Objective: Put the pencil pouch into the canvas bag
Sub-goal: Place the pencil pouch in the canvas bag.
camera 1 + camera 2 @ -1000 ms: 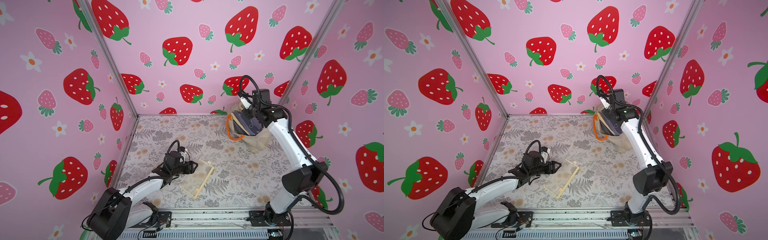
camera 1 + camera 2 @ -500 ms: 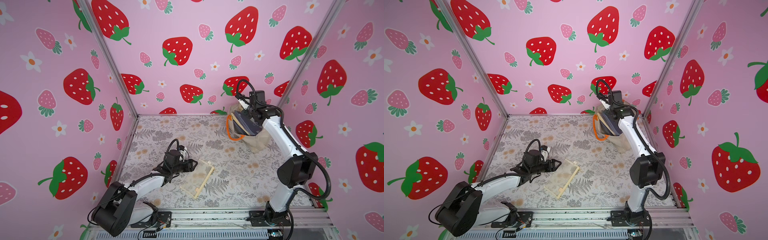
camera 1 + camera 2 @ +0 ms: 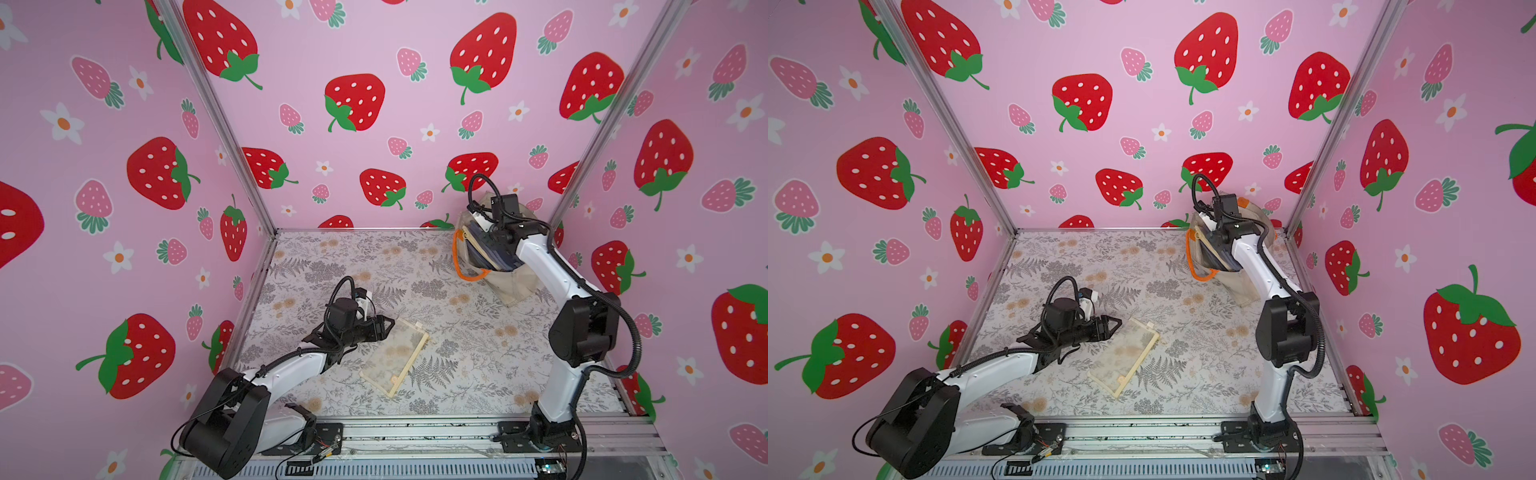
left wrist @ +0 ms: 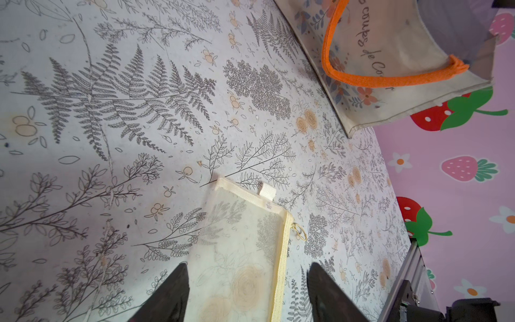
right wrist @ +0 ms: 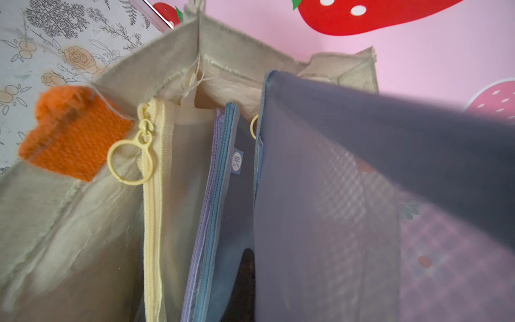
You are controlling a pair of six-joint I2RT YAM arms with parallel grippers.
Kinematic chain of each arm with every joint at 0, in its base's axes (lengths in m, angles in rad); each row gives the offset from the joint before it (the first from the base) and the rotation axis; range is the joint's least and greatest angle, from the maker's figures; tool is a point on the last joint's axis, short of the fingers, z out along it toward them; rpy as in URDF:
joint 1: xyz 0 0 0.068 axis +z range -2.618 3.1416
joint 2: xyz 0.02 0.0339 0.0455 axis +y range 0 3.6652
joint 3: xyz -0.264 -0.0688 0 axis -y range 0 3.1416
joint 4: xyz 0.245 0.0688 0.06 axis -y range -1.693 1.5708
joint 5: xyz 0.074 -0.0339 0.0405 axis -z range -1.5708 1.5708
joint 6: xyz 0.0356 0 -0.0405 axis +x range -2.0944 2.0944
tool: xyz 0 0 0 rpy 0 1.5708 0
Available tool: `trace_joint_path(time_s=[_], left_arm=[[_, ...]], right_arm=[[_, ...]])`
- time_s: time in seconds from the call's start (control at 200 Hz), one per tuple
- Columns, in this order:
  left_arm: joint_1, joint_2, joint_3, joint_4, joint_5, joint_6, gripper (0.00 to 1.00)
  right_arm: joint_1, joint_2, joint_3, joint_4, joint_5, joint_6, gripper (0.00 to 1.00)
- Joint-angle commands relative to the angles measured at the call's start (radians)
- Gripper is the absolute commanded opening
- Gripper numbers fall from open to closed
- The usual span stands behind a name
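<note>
Pencil pouch [image 3: 395,357], yellow-trimmed mesh, flat on counter [image 3: 478,365], well apart from canvas bag [image 3: 515,286]. Left jaws wide astride its end; right jaws closed inside bag mouth. Step, likely: right jaws lowering a pouch into the bag. Next you open the right jaws to let go.

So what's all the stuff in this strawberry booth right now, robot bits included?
Soft fabric canvas bag with strap handles: one, cream-beige with orange straps, far right corner of the table.
Mesh zip pouches in that bag: at least three, standing on edge: pale yellow pouch, lilac-blue pouch, dark grey-blue pouch.
Flat see-through mesh pencil pouch: one, pale yellow trim, lying mid-table.
Fern-and-flower printed table cover: one, white and grey.
Strawberry-printed walls: three, pink, around the table.
Left end effector: one, black, open, over one end of the flat pouch.
Right end effector: one, shut, in the bag's mouth; what it grips is hidden.
</note>
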Motion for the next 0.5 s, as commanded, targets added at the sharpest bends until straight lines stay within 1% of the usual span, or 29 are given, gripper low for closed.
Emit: trace_joint_path(time_s=[0.0,0.22,0.495], left_arm=[[0.006,-0.018,0.005,0.024,0.015,-0.002,0.69],[0.015,-0.025,-0.001,0.026,0.013,0.001,0.69],[0.022,-0.013,-0.006,0.036,0.017,0.001,0.69]], right_arm=[[-0.03,0.022,-0.004,-0.001,-0.043,0.032,0.0],[-0.053,0.083,0.028,-0.029,-0.085,0.067,0.0],[-0.06,0.144,0.051,-0.041,-0.102,0.09,0.0]])
